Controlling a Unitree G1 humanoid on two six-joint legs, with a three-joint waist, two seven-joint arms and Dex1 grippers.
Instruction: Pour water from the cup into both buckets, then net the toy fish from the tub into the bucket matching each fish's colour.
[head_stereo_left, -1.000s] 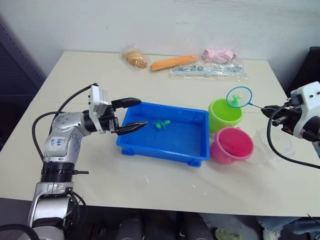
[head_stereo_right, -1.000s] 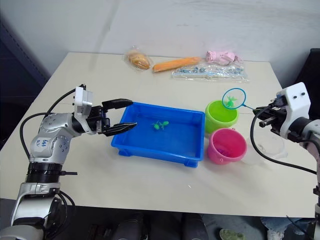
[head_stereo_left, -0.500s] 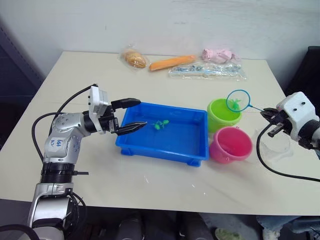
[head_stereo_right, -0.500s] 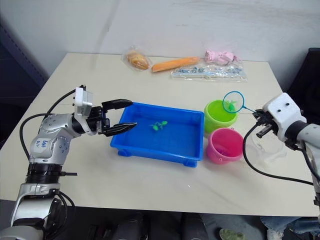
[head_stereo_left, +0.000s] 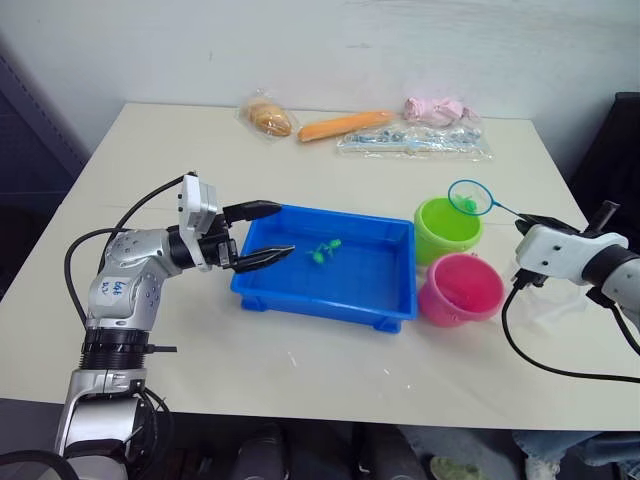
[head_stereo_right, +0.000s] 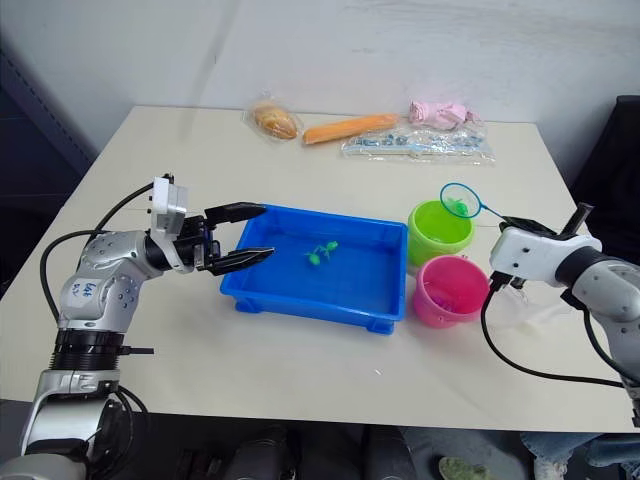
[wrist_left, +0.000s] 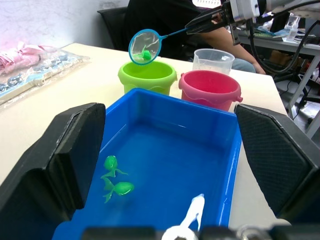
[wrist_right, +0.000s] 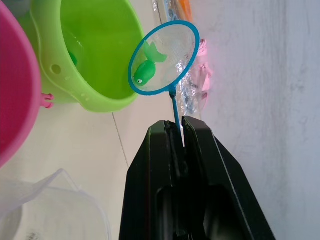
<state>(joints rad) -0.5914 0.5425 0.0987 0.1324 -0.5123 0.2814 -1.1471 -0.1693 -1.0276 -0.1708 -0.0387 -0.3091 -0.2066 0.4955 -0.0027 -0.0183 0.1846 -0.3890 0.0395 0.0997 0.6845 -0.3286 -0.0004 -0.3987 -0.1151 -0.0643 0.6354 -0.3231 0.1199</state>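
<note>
Beige worktop set against a pale wall carries the whole scene. On the right, the right end effector has its two black fingers pinched tight on the thin handle of the net, whose blue hoop hangs over the far rim of the lime green bucket. One green toy fish lies in the mesh. The pink bucket stands just in front of the green one, touching or nearly touching it, and the clear cup sits just beside the pink bucket on the robot's right.

On the other side, the left end effector hovers over the left end of the blue tub with its fingers spread wide and nothing between them. Two green toy fish lie close together on the tub's floor, towards its far wall. The tub sits mid-worktop, just to the left of both buckets.

Along the far edge of the worktop lie a wrapped bun, a toy carrot, a pink bundle and a clear bag of small items.
</note>
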